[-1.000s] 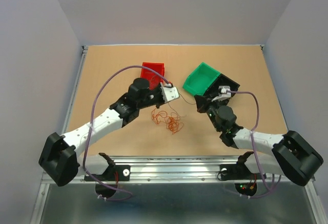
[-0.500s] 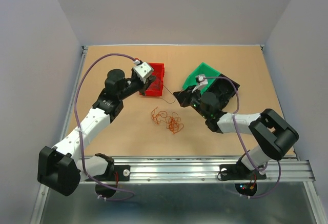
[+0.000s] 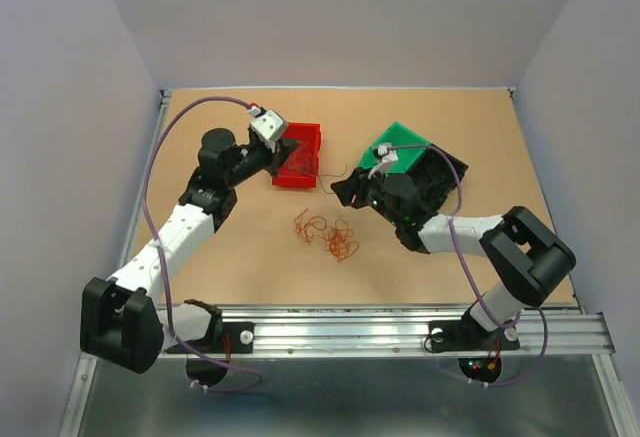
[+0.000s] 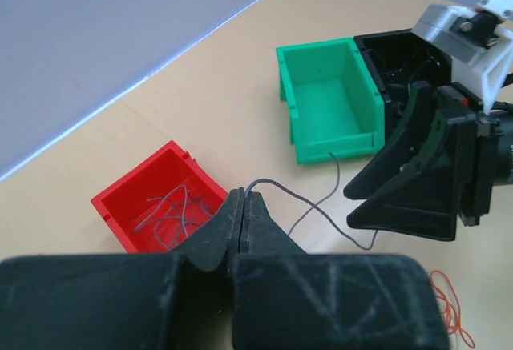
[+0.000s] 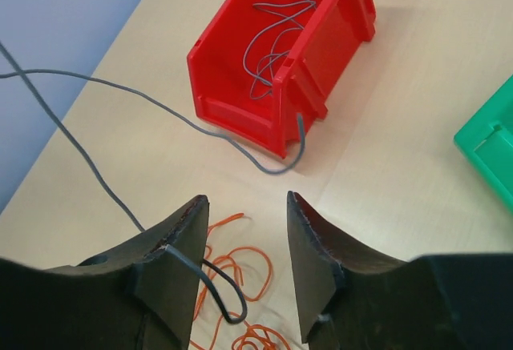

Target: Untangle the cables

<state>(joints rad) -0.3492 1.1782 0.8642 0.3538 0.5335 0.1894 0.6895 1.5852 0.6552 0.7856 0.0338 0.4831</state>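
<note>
Left wrist: my left gripper (image 4: 243, 208) is clamped on one grey wire (image 4: 317, 203) by the red bin (image 4: 128, 178). My right gripper (image 5: 244, 206) is agape, gripping nothing. Orange cables (image 3: 330, 235) lie mid-table. Sorting step; next I'd lower this strand into the bin.

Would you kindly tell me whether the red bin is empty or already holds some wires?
Not empty: a few thin grey wires lie loosely inside the red bin, as both wrist views show.
</note>
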